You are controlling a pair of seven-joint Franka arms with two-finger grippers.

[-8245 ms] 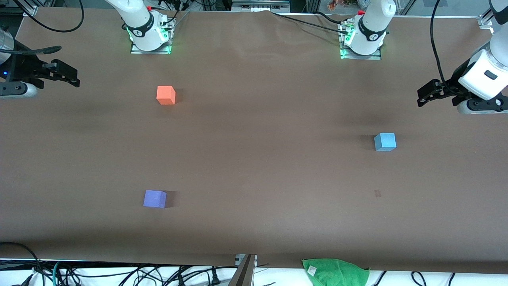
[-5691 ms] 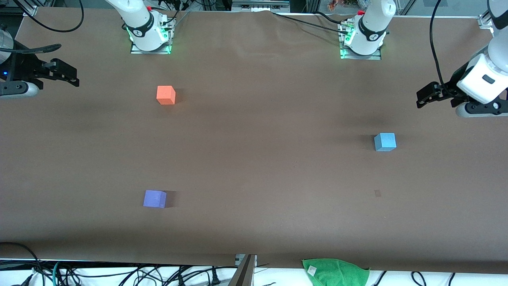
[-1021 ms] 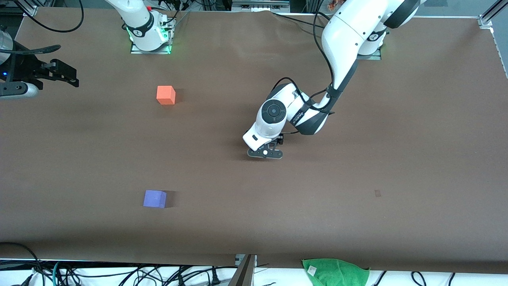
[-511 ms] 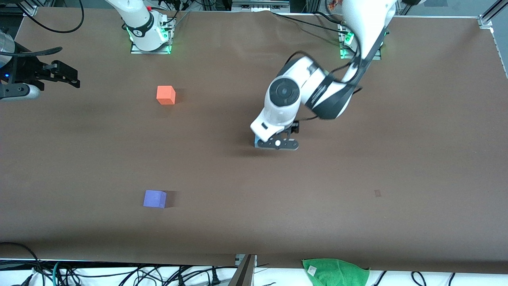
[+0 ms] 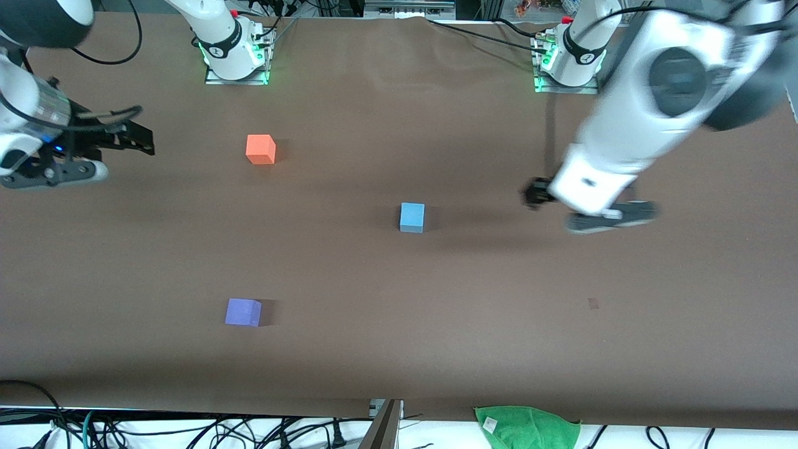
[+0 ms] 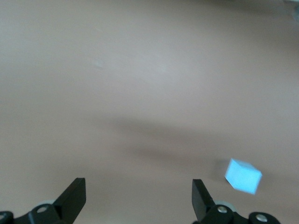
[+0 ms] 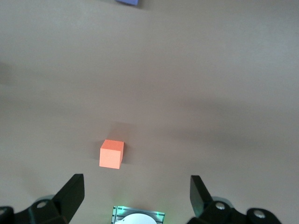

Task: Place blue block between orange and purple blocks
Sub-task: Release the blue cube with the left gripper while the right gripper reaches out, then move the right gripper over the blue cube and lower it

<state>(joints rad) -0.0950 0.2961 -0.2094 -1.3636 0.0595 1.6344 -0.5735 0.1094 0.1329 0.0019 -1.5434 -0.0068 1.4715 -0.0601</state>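
The blue block [image 5: 412, 217] [image 6: 243, 176] stands alone on the brown table near its middle. It is farther toward the left arm's end than the orange block [image 5: 260, 149] [image 7: 111, 154] and the purple block [image 5: 243, 312] [image 7: 128, 2]. The orange block lies farther from the front camera, the purple block nearer. My left gripper [image 5: 535, 193] [image 6: 138, 184] is open and empty over bare table, off the blue block toward the left arm's end. My right gripper [image 5: 142, 140] [image 7: 136, 179] is open and empty over the right arm's end, apart from the orange block.
A green cloth [image 5: 527, 426] and loose cables hang at the table's front edge. The two arm bases [image 5: 235, 59] [image 5: 570, 62] stand along the edge farthest from the front camera. A small dark mark [image 5: 593, 303] is on the table cover.
The left gripper has let go of the blue block at mid-table and swung up and away toward the left arm's end. The right gripper has shifted slightly toward the orange block.
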